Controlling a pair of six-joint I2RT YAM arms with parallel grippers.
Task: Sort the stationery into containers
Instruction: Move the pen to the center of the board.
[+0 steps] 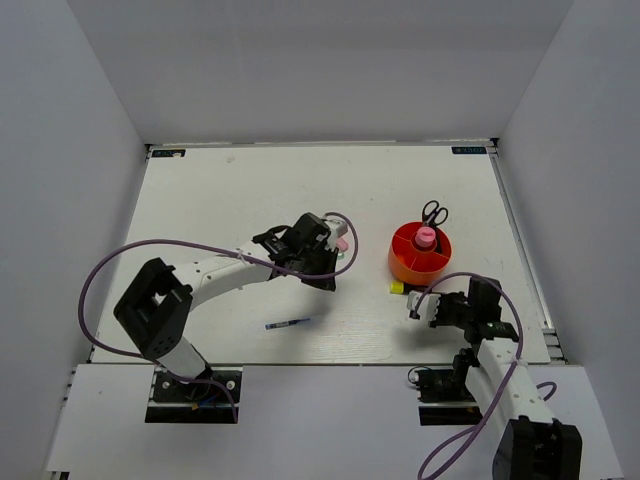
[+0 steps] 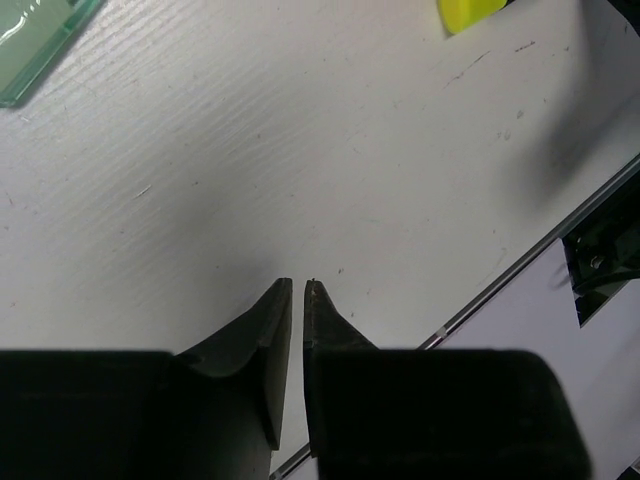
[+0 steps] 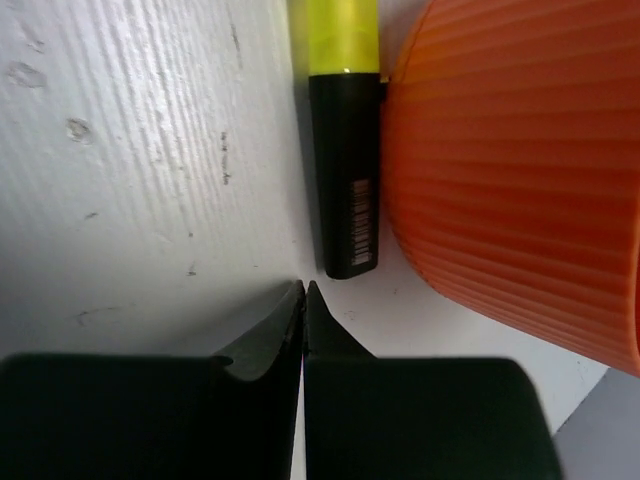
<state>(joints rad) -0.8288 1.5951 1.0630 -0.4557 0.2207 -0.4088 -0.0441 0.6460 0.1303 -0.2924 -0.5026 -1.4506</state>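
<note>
The orange-red cup [image 1: 420,262] stands at about 3 o'clock on the table [image 1: 220,200]. Its inner dividers show from above. The black-handled scissors [image 1: 435,213] stand in its 12 o'clock compartment, handles up, and the fat pink tube [image 1: 426,238] stands near its middle. The yellow marker [image 1: 397,288] lies on the table at the cup's 7 o'clock, just beside the wall. The thin pen [image 1: 290,323] lies well apart, toward 8 o'clock from the cup, and a pink marker [image 1: 342,243] lies at the cup's 9 o'clock, by the left arm's head. The right wrist view adds what the top view cannot show: the marker's black body bears a barcode, and it runs alongside the ribbed cup wall, close to it. There the right gripper [image 3: 305,287] is closed with nothing between its fingers, just short of the marker's black end. In the left wrist view, the left gripper [image 2: 297,285] is parted by only a thin slit, gripping nothing. A flat, pale green plastic item sits at 10 o'clock in that view.
</note>
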